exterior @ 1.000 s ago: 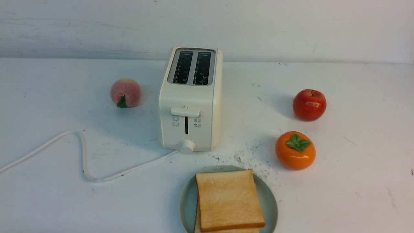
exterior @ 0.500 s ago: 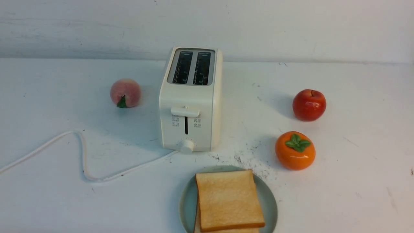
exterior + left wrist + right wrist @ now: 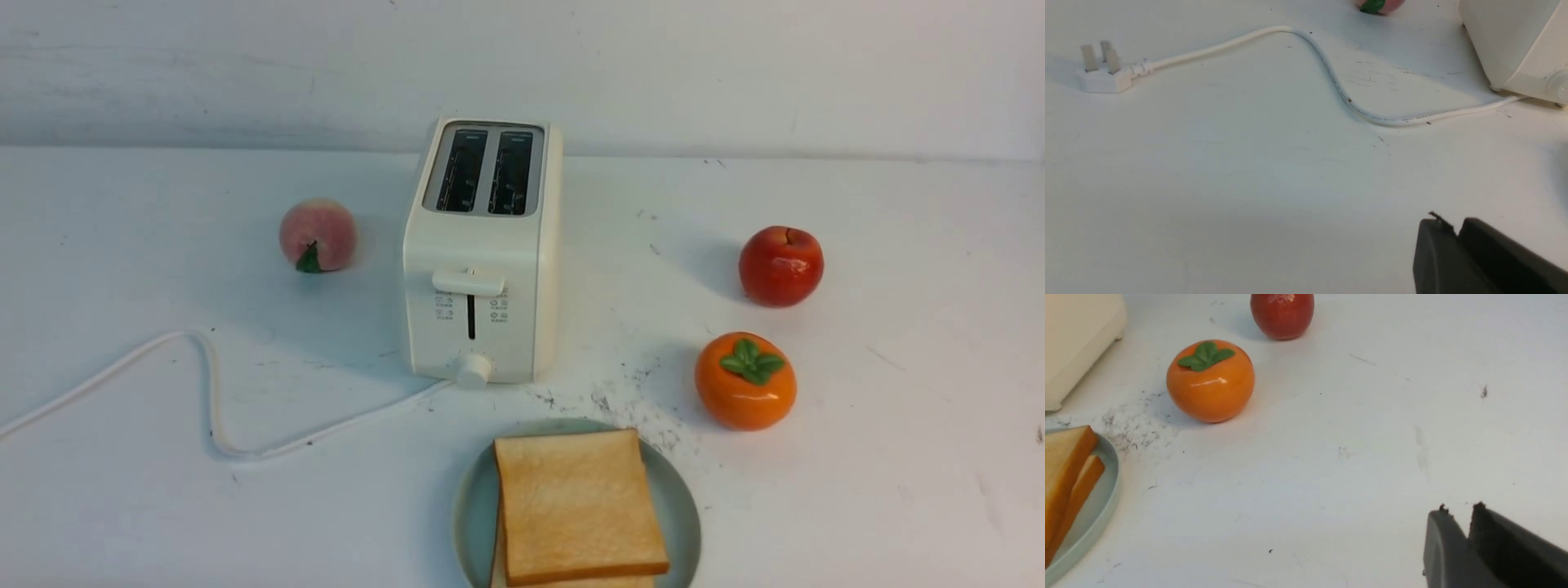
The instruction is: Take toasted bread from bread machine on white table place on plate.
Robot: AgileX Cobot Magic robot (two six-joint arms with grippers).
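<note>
Both hands, left hand (image 3: 1457,228) and right hand (image 3: 1459,518), sit empty, the left closed and the right partly open; two toast slices (image 3: 575,506) lie stacked on the plate (image 3: 682,506).

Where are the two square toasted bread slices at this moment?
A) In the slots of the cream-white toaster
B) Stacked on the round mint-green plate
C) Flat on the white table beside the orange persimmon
B: the two golden-tan toasted bread slices lie stacked on the round mint-green plate, and both slots of the cream-white toaster look empty.

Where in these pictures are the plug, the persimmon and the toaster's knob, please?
plug (image 3: 1102,75): left wrist view, on its white body below the pins.
persimmon (image 3: 744,392): front view, on its orange skin.
knob (image 3: 473,369): front view, on its round face.
</note>
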